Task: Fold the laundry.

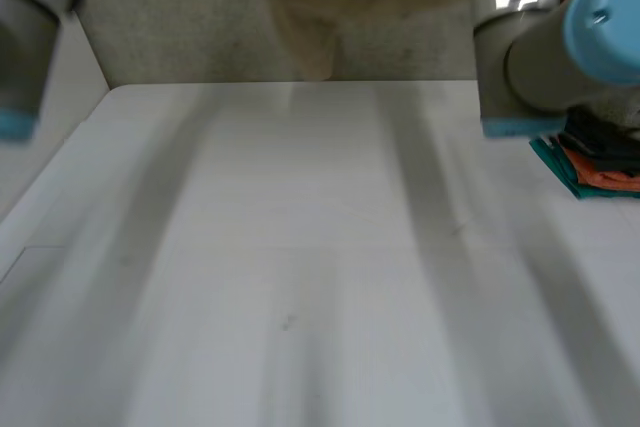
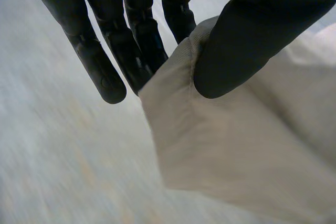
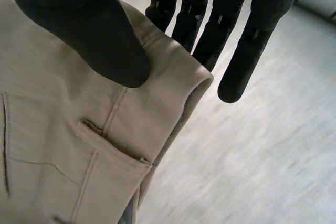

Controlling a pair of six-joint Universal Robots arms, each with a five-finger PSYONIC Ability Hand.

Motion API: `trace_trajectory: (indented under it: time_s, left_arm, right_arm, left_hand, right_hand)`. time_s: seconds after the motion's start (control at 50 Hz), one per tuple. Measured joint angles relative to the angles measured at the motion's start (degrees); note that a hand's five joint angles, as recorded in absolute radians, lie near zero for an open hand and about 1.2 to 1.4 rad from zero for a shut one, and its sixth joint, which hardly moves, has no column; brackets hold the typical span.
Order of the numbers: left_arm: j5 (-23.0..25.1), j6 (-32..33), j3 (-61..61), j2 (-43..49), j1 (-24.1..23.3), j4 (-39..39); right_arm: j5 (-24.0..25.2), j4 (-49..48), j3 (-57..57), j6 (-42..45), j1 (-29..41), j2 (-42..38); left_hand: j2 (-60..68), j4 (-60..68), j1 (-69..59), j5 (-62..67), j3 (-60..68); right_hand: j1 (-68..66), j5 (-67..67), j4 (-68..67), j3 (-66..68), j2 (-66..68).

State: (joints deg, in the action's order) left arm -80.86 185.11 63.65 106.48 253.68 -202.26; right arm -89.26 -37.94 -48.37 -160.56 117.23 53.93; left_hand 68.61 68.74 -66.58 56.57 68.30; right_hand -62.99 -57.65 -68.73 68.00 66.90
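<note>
Right hand [image 3: 89, 30] pinches the trousers [image 3: 63, 145] at the waistband, my left hand [image 2: 252, 35] another edge; they hang near the far edge of the table [image 1: 300, 247]. Looks like the spread-out step. Next I lay them flat, tension even.

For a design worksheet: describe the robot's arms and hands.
The left arm and right arm are thick grey cylinders with light-blue caps. The left hand and right hand are matt black, with long, round-tipped fingers.
</note>
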Motion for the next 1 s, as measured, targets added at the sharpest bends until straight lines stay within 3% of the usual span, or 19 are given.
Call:
trace_trajectory:
  time_s: [0.18,0.28,0.42,0.62,0.76,0.84,0.94,1.0]
  left_arm:
    - [5.9,3.2,21.6,3.5,-2.4,0.7]
    - [6.9,10.1,28.3,8.2,-3.2,5.2]
    - [5.1,19.0,33.7,5.6,-2.5,19.7]
    - [6.4,20.9,38.6,-9.7,-1.8,35.2]
    - [8.0,27.4,39.8,-14.6,-2.1,57.0]
    - [8.0,32.6,39.6,-14.0,-2.4,66.2]
    - [7.5,35.8,38.0,-11.3,-2.3,65.3]
    - [7.1,36.6,35.3,-7.9,-2.3,59.7]
  right_arm:
    - [3.7,10.1,-8.3,3.4,-1.1,-7.2]
    - [5.3,15.0,-14.9,9.0,-1.5,-9.4]
    - [7.4,23.9,-24.1,13.6,-1.6,-4.8]
    - [7.1,43.0,-34.3,20.3,-0.1,7.7]
    - [2.5,62.1,-44.1,31.7,0.4,14.4]
    - [1.5,63.9,-47.8,35.4,0.6,16.7]
    - [1.5,60.7,-48.0,35.3,0.6,15.9]
    - [1.2,57.8,-45.8,33.6,0.7,12.9]
  left_hand:
    - [0.0,0.0,0.0,0.0,0.0]
    - [0.0,0.0,0.0,0.0,0.0]
    - [0.0,0.0,0.0,0.4,0.0]
    - [0.0,0.0,0.0,0.7,0.0]
    - [0.0,0.0,0.0,0.7,0.0]
    - [0.0,0.0,0.0,0.7,0.0]
    - [0.0,0.0,0.0,0.7,0.0]
    - [0.0,0.0,0.0,0.7,0.0]
  right_hand:
    - [0.0,0.0,0.0,0.0,0.0]
    - [0.0,0.0,0.0,0.0,0.0]
    - [0.0,0.0,0.0,0.0,0.0]
    - [0.0,0.0,0.0,0.0,0.0]
    - [0.0,0.0,0.0,0.0,0.0]
    - [0.0,0.0,0.0,0.0,0.0]
    - [0.0,0.0,0.0,0.0,0.0]
    - [0.0,0.0,0.0,0.0,0.0]
